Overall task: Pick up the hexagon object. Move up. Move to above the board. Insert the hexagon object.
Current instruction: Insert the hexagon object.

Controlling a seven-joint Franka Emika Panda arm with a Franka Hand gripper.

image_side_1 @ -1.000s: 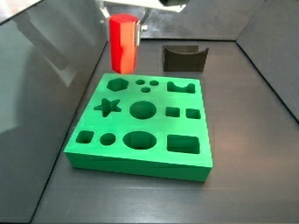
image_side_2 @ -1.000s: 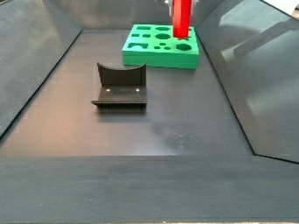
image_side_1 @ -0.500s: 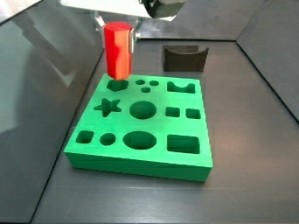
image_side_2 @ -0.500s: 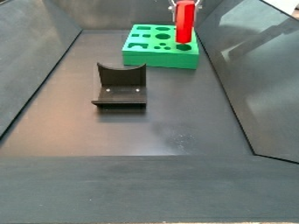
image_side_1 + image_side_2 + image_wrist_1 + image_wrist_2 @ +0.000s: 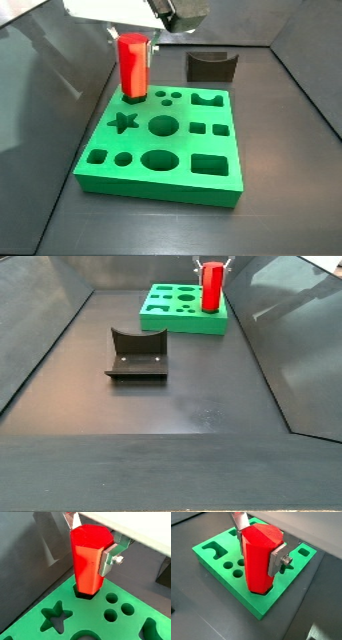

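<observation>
**Held just above the corner hole: one red prism, one board, one gripper**

Holding the hexagon object (image 5: 88, 559) by its upper part, the gripper (image 5: 91, 543) is clamped on it, one silver finger (image 5: 109, 558) flat against a facet and the second at the opposite side near the top.

- Hexagon object, one: upright, its lower end just above the hexagonal hole at a corner of the board (image 5: 127, 628). In a side view (image 5: 132, 66) that corner is the far left one.
- Board, one: green slab lying flat on the dark floor, cut-outs counted in a side view (image 5: 163, 140) as one star, one notched shape, three squares, several circles of differing size.
- Gripper, one: directly above the board's corner in both side views (image 5: 134, 40).
- Fixture, one: dark bracket on a base plate, beyond the board's far edge in a side view (image 5: 210, 66), well apart from the board.

View differences: both wrist views show the finger plates and the prism's foot just above the hole (image 5: 260, 559); neither shows the fixture whole. A side view (image 5: 136, 354) shows the fixture's curved seat; there the hexagon object (image 5: 211, 286) is small and the fingers are hard to tell.
</observation>
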